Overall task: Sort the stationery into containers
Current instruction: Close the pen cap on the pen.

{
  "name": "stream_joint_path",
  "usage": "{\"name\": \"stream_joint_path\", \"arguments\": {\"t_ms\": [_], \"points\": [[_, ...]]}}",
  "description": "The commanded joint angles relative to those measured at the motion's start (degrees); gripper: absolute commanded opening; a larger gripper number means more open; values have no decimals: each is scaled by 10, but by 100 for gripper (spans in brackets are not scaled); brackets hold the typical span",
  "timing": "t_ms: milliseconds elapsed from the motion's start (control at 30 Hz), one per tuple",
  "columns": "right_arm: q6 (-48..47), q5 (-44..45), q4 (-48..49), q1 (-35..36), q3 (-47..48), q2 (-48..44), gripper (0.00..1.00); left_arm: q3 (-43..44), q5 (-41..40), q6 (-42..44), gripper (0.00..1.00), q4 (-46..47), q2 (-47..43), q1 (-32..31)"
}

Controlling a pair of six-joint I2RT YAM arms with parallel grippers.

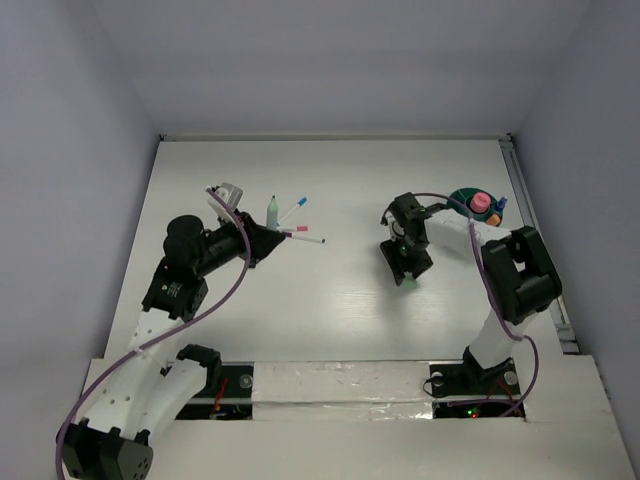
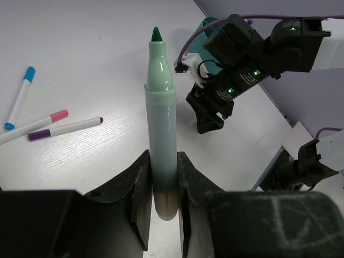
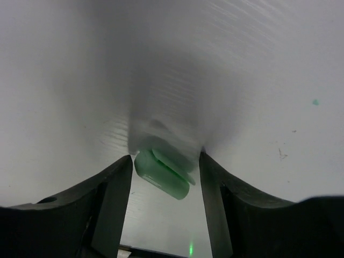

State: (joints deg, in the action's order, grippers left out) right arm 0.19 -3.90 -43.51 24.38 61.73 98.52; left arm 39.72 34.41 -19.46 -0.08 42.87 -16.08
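My left gripper (image 2: 163, 158) is shut on the lower barrel of a pale green pen (image 2: 160, 107) and holds it upright above the table; from above, the pen (image 1: 271, 210) stands beside the left gripper (image 1: 262, 240). Three thin white markers lie near it, capped blue (image 2: 19, 98), pink (image 2: 37, 126) and purple (image 2: 64, 128). My right gripper (image 3: 166, 158) points down at the table, open, with a small green pen cap lying between its fingers, closer to the left one. The round teal holder (image 1: 463, 195) at the back right holds a pink-topped piece (image 1: 481, 203).
The right arm (image 2: 226, 88) reaches over the middle of the table, in front of the teal holder (image 2: 207, 27). A metal rail (image 1: 530, 220) runs along the table's right edge. White walls close the table in on three sides.
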Motion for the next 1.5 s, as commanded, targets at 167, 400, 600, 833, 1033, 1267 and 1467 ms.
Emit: {"name": "stream_joint_path", "arguments": {"t_ms": [167,400,600,833,1033,1267,1467], "points": [[-3,-12,-25,1,18,16,42,18,-4,13,0,10,-5,-4],[22,-44,-18,1,18,12,5,18,-6,13,0,9,-3,-4],[42,-99,33,1,14,-45,0,18,-7,13,0,9,-2,-4],[182,-184,234,21,19,-147,0,9,31,-4,0,40,10,-4],[333,-209,536,66,12,-173,0,-5,94,-43,0,87,38,-4],[480,-229,823,66,-1,-128,0,-26,180,-116,0,199,70,-4],[575,-230,997,71,-16,-104,0,-42,215,-175,0,289,81,-4]]}}
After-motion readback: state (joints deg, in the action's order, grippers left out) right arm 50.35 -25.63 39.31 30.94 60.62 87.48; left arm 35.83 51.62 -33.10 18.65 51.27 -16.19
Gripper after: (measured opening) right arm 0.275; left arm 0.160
